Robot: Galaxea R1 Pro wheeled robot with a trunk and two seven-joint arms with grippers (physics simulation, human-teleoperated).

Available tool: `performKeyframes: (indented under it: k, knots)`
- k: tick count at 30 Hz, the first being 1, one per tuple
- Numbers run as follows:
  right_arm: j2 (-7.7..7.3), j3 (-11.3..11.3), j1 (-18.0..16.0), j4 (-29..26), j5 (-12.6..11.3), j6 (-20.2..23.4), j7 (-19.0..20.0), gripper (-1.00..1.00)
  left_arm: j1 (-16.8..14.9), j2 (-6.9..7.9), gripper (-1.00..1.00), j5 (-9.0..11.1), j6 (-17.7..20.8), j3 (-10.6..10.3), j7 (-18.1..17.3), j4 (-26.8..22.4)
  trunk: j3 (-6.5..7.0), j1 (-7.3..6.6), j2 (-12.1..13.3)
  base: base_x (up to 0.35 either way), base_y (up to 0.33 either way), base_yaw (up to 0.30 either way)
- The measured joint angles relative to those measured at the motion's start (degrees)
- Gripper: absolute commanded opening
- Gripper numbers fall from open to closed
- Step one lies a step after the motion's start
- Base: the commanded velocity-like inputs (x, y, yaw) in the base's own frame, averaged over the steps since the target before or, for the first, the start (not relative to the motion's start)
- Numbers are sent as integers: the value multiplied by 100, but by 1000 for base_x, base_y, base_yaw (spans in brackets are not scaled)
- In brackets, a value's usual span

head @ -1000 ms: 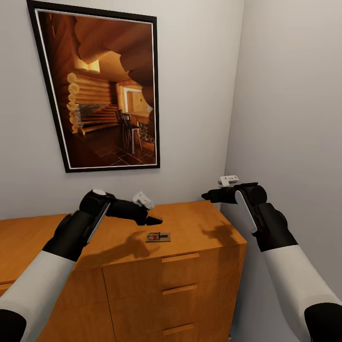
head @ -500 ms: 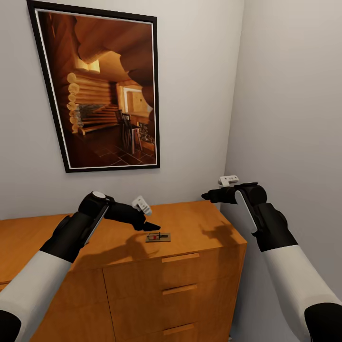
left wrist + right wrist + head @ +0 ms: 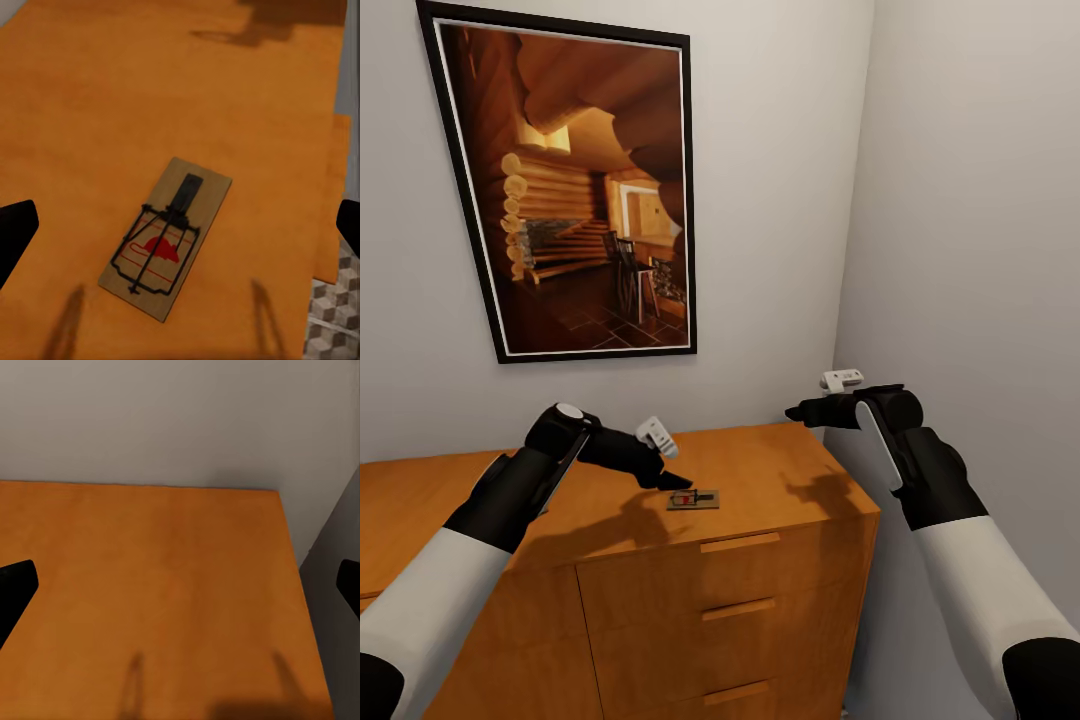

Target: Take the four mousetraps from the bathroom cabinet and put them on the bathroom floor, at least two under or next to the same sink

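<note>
My left gripper (image 3: 676,483) hovers spread wide over one mousetrap (image 3: 693,498) on the cabinet (image 3: 780,480) worktop.

Mousetrap lies flat near the worktop's front edge, above the drawers, at about 4 o'clock from my left gripper tips, just beside them, not touching. In the left wrist view the mousetrap (image 3: 166,237) sits between my fingers, red mark up, floor tiles (image 3: 334,315) past the worktop edge. My right gripper (image 3: 793,411) is released too, empty, hanging over the worktop's back right corner, well apart at 2 o'clock from the mousetrap. Framed picture (image 3: 565,190) on the wall at 11 o'clock.
</note>
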Motion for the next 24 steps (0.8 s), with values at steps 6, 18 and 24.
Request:
performKeyframes:
  k: [6, 18, 24]
  knots:
    - [-3, 0, 0, 0, -5, 0, 1, 100, 0, -4, 100, -40, -6, 4, -109, 5, 0, 0, 0, 0, 0, 0]
    - [-5, 0, 0, 0, -8, 0, 1, 100, 0, -12, 100, -96, 2, 9, -131, 33, 0, 0, 0, 0, 0, 0]
    - [-2, 0, 0, 0, -6, 0, 2, 100, 0, -31, 100, -228, 34, 27, -122, 38, 0, 0, 0, 0, 0, 0]
